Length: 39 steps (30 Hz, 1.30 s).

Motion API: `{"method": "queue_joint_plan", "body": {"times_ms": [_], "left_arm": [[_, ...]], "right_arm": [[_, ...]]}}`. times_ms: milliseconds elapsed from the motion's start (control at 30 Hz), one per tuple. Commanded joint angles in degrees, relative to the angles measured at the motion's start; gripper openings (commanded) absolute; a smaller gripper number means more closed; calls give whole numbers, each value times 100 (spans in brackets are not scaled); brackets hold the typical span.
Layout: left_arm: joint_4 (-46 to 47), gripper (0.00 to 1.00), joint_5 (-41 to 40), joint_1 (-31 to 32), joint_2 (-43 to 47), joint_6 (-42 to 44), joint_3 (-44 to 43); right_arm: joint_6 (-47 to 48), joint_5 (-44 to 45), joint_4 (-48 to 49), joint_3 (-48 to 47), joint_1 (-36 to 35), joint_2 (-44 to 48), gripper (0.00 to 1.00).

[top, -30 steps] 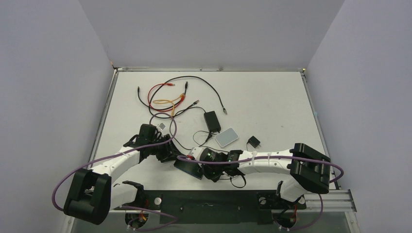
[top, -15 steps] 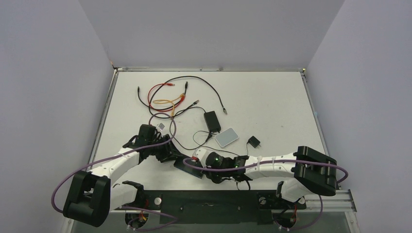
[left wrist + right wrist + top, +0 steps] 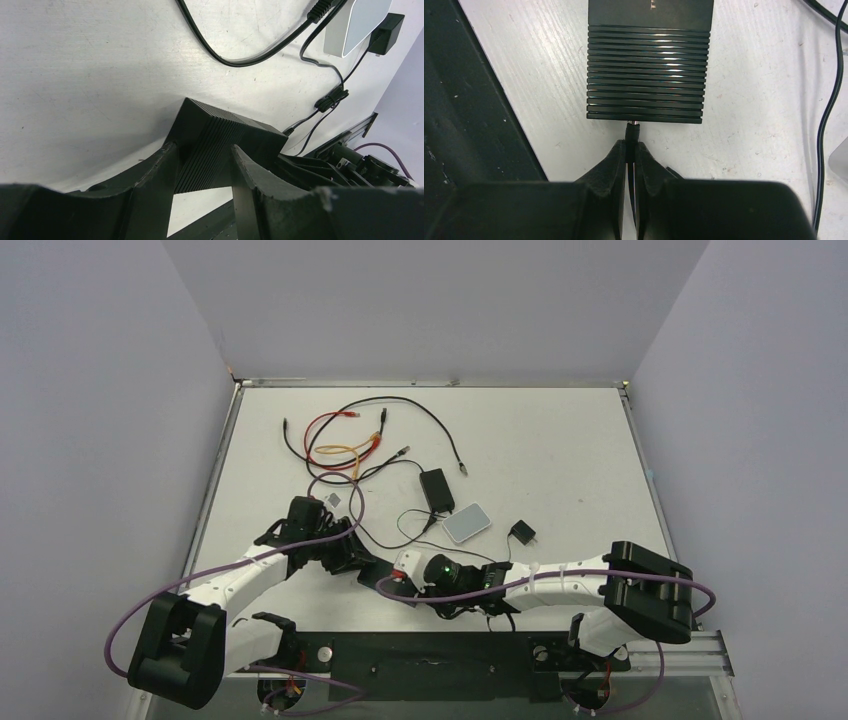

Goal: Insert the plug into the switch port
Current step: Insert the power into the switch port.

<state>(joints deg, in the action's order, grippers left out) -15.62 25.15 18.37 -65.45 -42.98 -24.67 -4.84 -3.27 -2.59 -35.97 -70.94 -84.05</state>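
Plug to port: The plug point(image 3: 632, 131) lay straight ahead of the right gripper point(image 3: 630, 150), its tip touching the near face of the box point(image 3: 649, 70). The port sat on that face, which was seen edge-on, so whether the tip had gone in could not be told.
Long axis: The plug ran in line with the fingers and square to the box's face, crossing its ribs. The push looked to be straight forward, with no turn needed.
Nearer arm: The right arm was the one at the port. The left gripper point(image 3: 202, 162) was at the box's far end.
Right gripper: It was closed almost completely, pinching the rear of the plug between its tips. A thin cable point(image 3: 630, 192) trailed back between them.
Left gripper: It stood roughly half open, its fingers point(image 3: 155, 180) clamped on either side of the box's end, holding it above the table point(image 3: 749, 100).
Box location: It was held tilted near the table's front edge, between the two wrists.
Risk: A slight sideways offset would likely jam the tip on the port's rim.
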Motion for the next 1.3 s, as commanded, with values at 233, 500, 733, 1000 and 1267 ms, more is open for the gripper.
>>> {"method": "queue_joint_plan", "body": {"times_ms": [233, 500, 733, 1000, 1267], "left_arm": [[-55, 37, 425, 422, 20, -167, 63], [-32, 33, 469, 596, 84, -218, 171], [-193, 32, 337, 746, 348, -279, 135], [-603, 33, -34, 730, 507, -267, -38], [-916, 40, -381, 686, 706, -280, -178]], "right_arm": [[440, -40, 1354, -461, 160, -208, 0], [676, -100, 1316, -777, 265, -315, 0], [497, -589, 816, -1140, 530, -500, 0], [319, -724, 299, -895, 567, -348, 0], [283, -754, -109, -684, 278, -269, 0]]}}
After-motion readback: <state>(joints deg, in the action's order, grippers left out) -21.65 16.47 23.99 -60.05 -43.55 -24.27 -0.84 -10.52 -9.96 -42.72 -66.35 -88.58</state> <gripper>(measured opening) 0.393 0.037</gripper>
